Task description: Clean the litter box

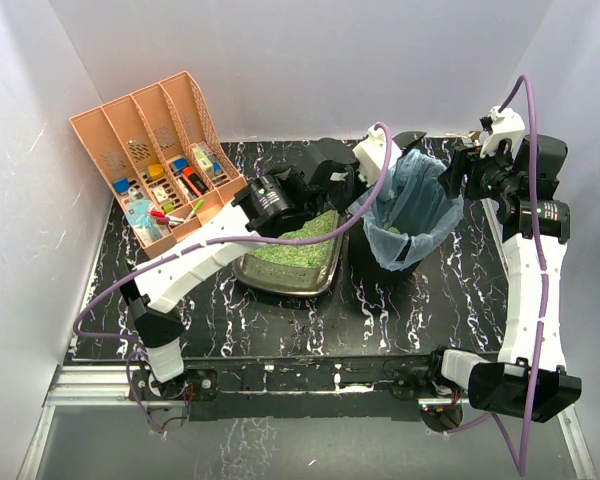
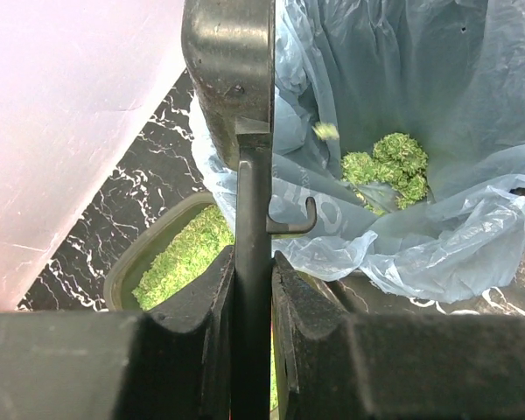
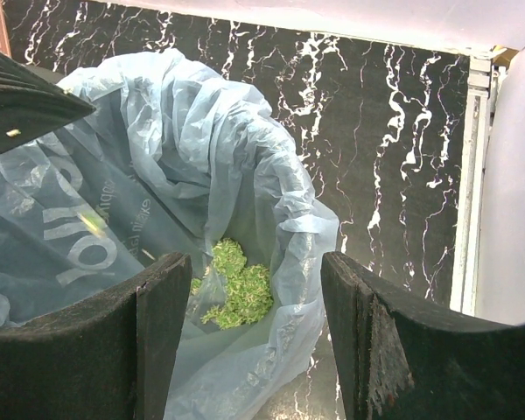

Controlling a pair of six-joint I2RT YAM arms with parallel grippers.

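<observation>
Nearest the lens in the overhead view sit both arm bases, bolted at the near edge of the black, white-veined table. At the table's far left corner stands a peach slotted desk organiser with small coloured items in its compartments. Just right of it, mid-table, lies the litter box, a shallow dark tray holding green litter; the left arm stretches over it. Close against its right end stands a black bin lined with a pale blue bag. The left gripper is pressed tight on the thin dark handle of a scoop, whose blade hangs above the bag's mouth. The right gripper hovers at the bin's right side, fingers spread with the bag's rim under the gap, pinching nothing visible. A clump of the green grains lies at the bag's bottom, and one granule hangs in mid-air beside the scoop.
</observation>
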